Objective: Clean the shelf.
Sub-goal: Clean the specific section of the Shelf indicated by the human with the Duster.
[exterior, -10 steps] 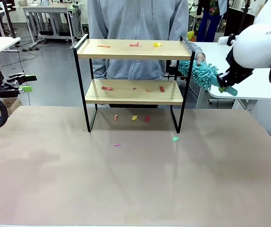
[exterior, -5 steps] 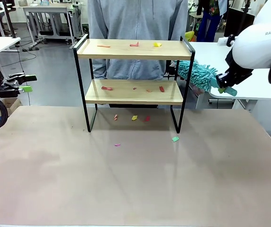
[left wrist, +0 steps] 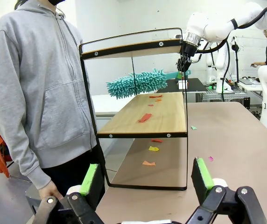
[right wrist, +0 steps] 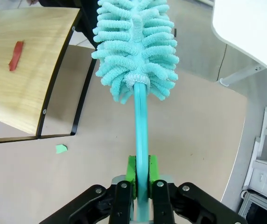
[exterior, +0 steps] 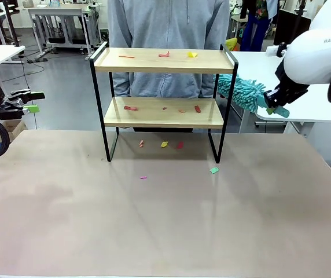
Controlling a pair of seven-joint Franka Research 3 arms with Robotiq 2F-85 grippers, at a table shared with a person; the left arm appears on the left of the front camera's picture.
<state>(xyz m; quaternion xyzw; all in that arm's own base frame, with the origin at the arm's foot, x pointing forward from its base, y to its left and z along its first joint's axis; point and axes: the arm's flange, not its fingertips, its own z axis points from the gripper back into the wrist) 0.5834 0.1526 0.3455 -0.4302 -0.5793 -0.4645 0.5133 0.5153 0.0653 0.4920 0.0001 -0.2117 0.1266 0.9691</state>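
The shelf (exterior: pixel 162 60) stands at the table's far middle, with two wooden boards in a black frame. Red paper scraps (exterior: pixel 164 54) lie on both boards, and a yellow one on the top board. My right gripper (exterior: pixel 274 108) is shut on the handle of a teal fluffy duster (exterior: pixel 241 92), whose head hangs just right of the shelf's right end, level with the gap between the boards. In the right wrist view the duster (right wrist: pixel 138 46) points away from the right gripper (right wrist: pixel 142 176), beside the lower board (right wrist: pixel 26 88). My left gripper (exterior: pixel 33 101) is open at the far left, and the left gripper (left wrist: pixel 147 179) faces the shelf (left wrist: pixel 145 116) end-on.
Loose scraps lie on the brown table: a yellow one (exterior: pixel 164 144) under the shelf, a green one (exterior: pixel 214 170) and a pink one (exterior: pixel 143 177) in front. A person in a grey hoodie (exterior: pixel 168 29) stands right behind the shelf. A white table (exterior: pixel 304 98) lies at the right.
The duster head has stayed in about the same place, just right of the shelf's right end. The person's hand that was on the head has withdrawn. The left arm has not moved.
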